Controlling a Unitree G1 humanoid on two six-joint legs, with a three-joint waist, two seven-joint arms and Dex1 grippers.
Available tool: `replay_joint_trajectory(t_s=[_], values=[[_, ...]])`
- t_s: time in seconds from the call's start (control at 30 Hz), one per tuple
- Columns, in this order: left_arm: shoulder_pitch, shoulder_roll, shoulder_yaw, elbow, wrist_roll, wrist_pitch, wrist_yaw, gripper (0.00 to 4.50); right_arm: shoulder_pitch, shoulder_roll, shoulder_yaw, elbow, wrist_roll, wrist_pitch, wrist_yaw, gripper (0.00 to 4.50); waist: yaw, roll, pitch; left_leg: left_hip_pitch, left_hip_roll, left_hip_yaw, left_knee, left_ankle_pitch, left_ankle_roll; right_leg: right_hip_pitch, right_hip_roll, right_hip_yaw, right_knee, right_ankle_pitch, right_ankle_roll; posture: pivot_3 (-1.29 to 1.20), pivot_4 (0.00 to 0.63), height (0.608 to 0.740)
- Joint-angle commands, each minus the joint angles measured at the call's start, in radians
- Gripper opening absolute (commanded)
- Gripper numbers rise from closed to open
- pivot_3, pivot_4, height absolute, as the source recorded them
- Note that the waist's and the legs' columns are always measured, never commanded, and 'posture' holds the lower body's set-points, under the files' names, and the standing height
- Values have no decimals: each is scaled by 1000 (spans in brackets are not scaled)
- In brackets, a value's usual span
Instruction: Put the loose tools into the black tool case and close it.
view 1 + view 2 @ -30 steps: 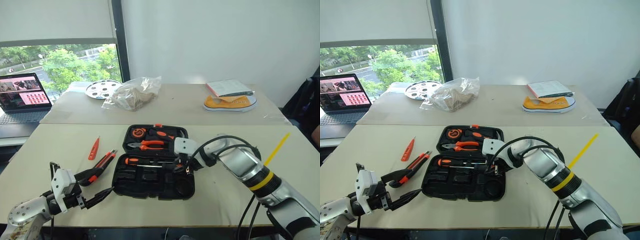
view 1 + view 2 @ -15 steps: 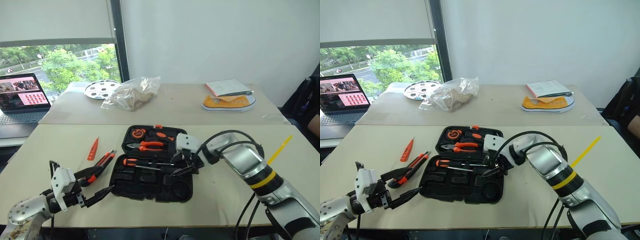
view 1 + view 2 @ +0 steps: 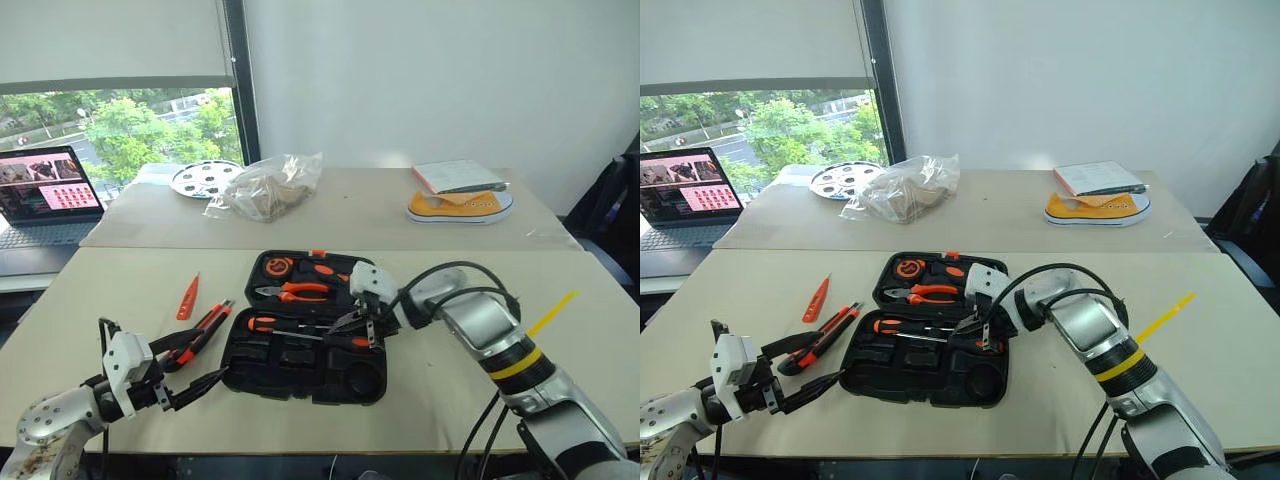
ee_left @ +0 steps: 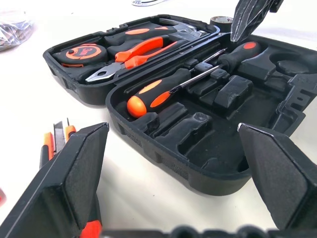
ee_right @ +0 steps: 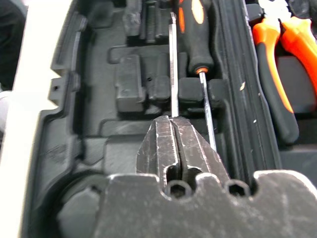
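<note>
Near table (image 3: 120, 300): open black tool case (image 3: 310, 345) at centre. Small orange tester screwdriver (image 3: 187, 297) and utility knife (image 3: 205, 330) at nine o'clock.

Left claw (image 3: 190, 365) hangs low with fingers spread wide; right claw (image 3: 358, 322) angles downward, fingers pressed together.

No lettering, brand name, number or sign can be read anywhere on the tabletop. The open black tool case (image 3: 305, 340) and the tools seated in it carry no legible markings. The round orange-and-black tape measure (image 4: 83, 53) in the case's far half bears a small dark mark on its orange face, too blurred to make out. Behind the case and off to the left, a laptop (image 3: 45, 205) shows a pink page of small picture tiles, its text too small to read. The booklet (image 3: 458, 175) far behind the case shows no readable print.
</note>
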Motion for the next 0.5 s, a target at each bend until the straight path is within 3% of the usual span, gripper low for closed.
replay_joint_trajectory(t_s=[0.03,0.4,0.5], values=[[7,9,10,-14,2,-11,2,4500,5,19,26,17,-30,-29,-13,61,0,0,0,0,0,0,0,0,0,0,0,0,0,0,0,0,150,740],[38,11,32,-28,6,-10,25,4500,11,83,53,97,-69,-45,-14,61,-20,-1,-2,5,1,-2,0,1,-2,3,1,2,1,1,-2,0,150,740],[66,4,66,-33,-4,-18,42,4500,46,109,-73,32,43,-133,10,61,-25,-1,-2,6,1,-2,-1,2,-3,3,0,3,2,2,-3,0,150,740]])
